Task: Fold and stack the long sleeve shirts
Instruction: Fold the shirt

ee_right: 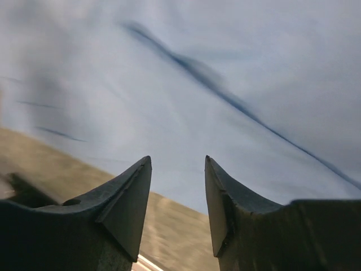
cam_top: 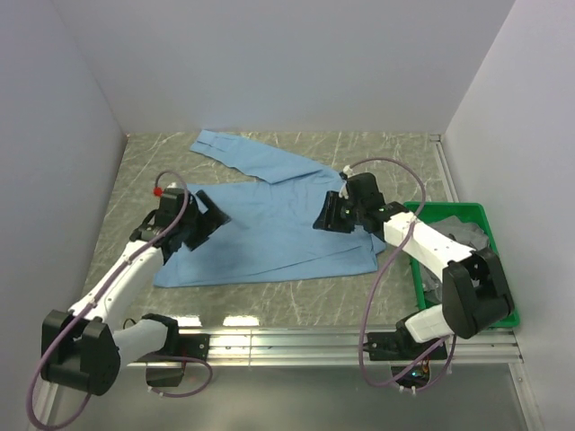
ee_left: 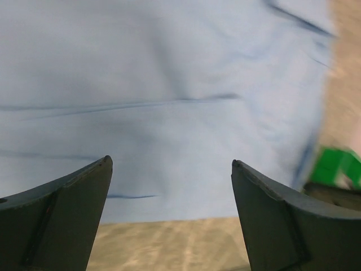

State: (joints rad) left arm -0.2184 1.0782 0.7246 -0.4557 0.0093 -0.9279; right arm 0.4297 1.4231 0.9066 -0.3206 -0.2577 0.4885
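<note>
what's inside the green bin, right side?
A grey item, possibly cloth, lies in the green bin. The right arm covers much of the bin, so anything else inside cannot be seen.

Parts of the light blue shirt (cam_top: 269, 229) are covered from above by the left gripper (cam_top: 214, 218) and right gripper (cam_top: 323, 217). The green bin (cam_top: 454, 209) is half hidden by the right arm (cam_top: 431, 244); its grey contents (cam_top: 469, 237) cannot be identified. In both wrist views the shirt is blurred and cropped.
</note>
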